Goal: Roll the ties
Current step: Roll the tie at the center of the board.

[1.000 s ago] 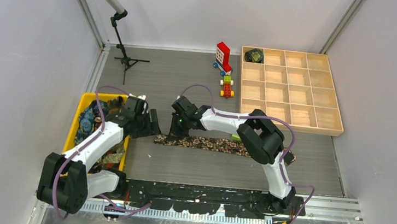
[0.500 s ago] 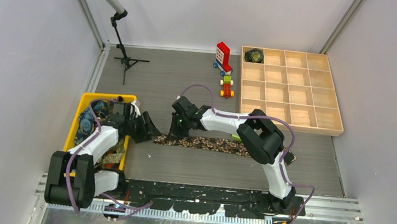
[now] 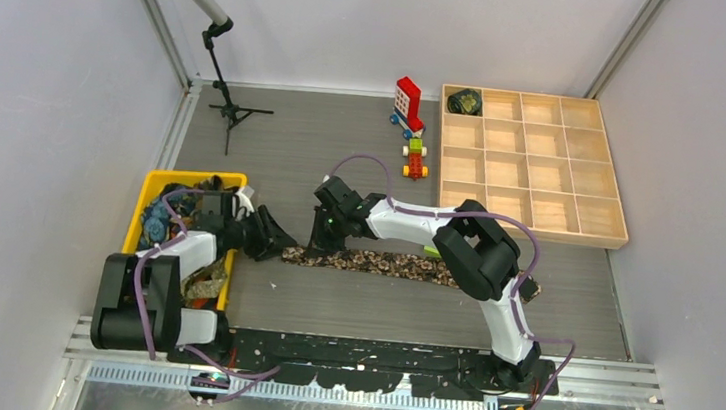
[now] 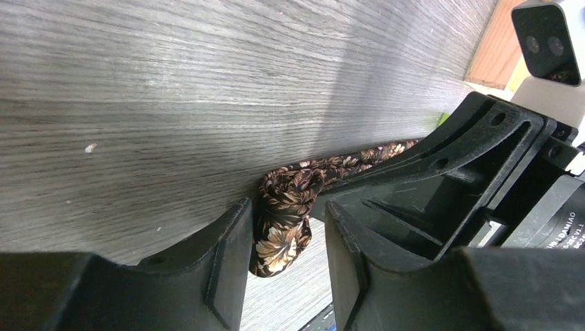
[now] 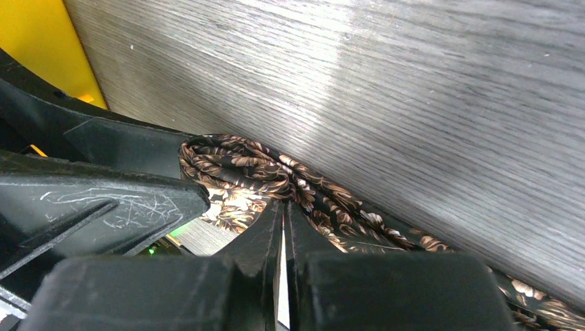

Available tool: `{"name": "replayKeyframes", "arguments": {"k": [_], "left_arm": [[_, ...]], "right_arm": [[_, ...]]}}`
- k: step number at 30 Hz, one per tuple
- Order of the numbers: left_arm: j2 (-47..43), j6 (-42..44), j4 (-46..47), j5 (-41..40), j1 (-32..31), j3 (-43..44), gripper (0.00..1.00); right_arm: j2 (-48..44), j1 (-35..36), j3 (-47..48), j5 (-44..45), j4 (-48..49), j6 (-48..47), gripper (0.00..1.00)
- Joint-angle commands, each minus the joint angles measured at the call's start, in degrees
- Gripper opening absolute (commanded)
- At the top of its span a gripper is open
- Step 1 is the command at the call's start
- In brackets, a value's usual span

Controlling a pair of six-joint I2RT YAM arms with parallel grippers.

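Observation:
A brown-tan-black mottled tie [image 3: 383, 264] lies flat along the table, with its left end loosely curled. My left gripper [image 3: 278, 242] is open, and its fingers straddle that curled end [image 4: 283, 238] in the left wrist view. The fabric touches one finger and stands apart from the other. My right gripper [image 3: 320, 244] is shut, and its tips [image 5: 283, 205] rest on the tie [image 5: 234, 165] just right of the curl. One dark rolled tie [image 3: 465, 101] sits in the far-left compartment of the wooden tray [image 3: 528, 226]. More ties [image 3: 159, 218] fill the yellow bin [image 3: 229, 278].
Red-and-white toy bricks [image 3: 407, 102] and a small toy train [image 3: 414, 160] stand left of the tray. A small green block [image 3: 430, 253] lies by the tie, behind the right arm. A black tripod stand [image 3: 231, 107] is at the back left.
My left gripper has moved down slightly at the tie's curled end, and its fingers are now around that end. The right arm and the tie have not moved.

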Motion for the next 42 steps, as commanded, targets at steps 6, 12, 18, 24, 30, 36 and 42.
{"name": "replayKeyframes", "arguments": {"k": [6,12,18,24,30,36,42], "left_arm": [[-0.31,-1.82,2.31,2.53,1.34,-1.12,0.37],[-3.31,-1.38,0.17,2.43,1.3,-1.02,0.34],[-5.02,-0.91,-2.33,1.79,1.32,-1.12,0.3],[-4.46,-0.38,-2.43,2.12,1.22,-1.38,0.24],[-4.62,-0.32,-2.45,1.87,0.92,-1.31,0.29],[-4.81,-0.02,-2.33,0.68,-0.48,-1.6,0.37],[-4.28,0.31,-2.06,0.27,-1.67,-1.32,0.3]], "right_arm": [[1.67,-0.08,-0.73,1.38,-0.75,-0.27,0.09],[1.55,0.01,-0.42,1.54,-0.74,-0.19,0.09],[1.64,-0.03,0.53,1.65,-1.37,-0.27,0.09],[1.67,-0.05,1.0,1.64,-1.65,-0.33,0.09],[1.66,-0.03,1.39,1.65,-1.74,-0.4,0.09],[1.76,-0.01,1.52,1.47,-1.71,-0.53,0.09],[1.84,-0.02,1.44,1.38,-1.68,-0.58,0.09]]}}
